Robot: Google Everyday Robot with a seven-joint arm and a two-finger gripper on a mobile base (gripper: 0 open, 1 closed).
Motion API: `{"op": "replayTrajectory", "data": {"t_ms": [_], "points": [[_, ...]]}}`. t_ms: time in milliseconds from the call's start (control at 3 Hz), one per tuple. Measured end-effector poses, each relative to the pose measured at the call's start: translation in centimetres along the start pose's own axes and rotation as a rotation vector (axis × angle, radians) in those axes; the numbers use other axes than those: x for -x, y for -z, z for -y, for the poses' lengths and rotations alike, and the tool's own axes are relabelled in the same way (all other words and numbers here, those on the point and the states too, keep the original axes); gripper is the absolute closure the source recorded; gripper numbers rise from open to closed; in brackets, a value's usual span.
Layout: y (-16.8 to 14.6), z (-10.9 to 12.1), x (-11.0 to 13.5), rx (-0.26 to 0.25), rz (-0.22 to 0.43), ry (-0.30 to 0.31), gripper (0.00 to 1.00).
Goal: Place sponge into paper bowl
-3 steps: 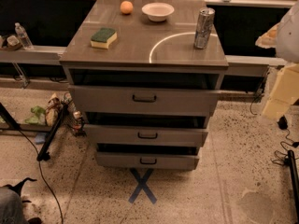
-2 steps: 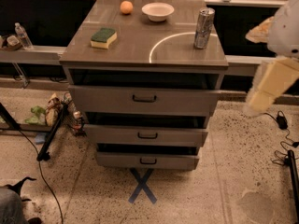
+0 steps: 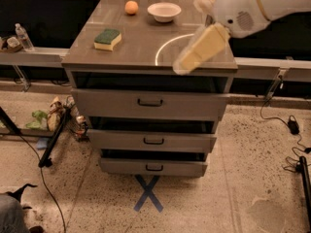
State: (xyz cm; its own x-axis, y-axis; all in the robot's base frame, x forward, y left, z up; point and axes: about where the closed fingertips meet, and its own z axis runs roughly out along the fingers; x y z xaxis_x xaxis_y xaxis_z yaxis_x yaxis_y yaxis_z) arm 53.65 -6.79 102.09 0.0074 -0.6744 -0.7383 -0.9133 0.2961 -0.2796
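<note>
The sponge (image 3: 107,38), dark green on top with a pale yellow body, lies flat on the left part of the cabinet top (image 3: 141,45). The white paper bowl (image 3: 164,11) stands at the back middle of the top. It looks empty. My gripper (image 3: 188,62) hangs over the right front part of the top on the white arm (image 3: 243,8), well to the right of the sponge and in front of the bowl. It holds nothing that I can see.
A round orange fruit (image 3: 131,7) sits left of the bowl. The arm hides the right back part of the top. The cabinet has three drawers (image 3: 149,102), slightly open. Cables, a bottle (image 3: 23,36) and clutter lie on the floor and ledge at the left.
The arm has swung in from the right side to over the right part of the cabinet top. It now covers the silver can seen earlier. Sponge and bowl have not moved.
</note>
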Motion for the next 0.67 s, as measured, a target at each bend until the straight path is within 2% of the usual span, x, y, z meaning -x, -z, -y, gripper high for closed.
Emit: {"op": "replayTrajectory", "data": {"t_ms": [333,667], "points": [[-0.37,0.71,1.43,-0.025,0.051,-0.010,0.00],[-0.38,0.68,1.40,-0.024,0.049,-0.009,0.00]]}}
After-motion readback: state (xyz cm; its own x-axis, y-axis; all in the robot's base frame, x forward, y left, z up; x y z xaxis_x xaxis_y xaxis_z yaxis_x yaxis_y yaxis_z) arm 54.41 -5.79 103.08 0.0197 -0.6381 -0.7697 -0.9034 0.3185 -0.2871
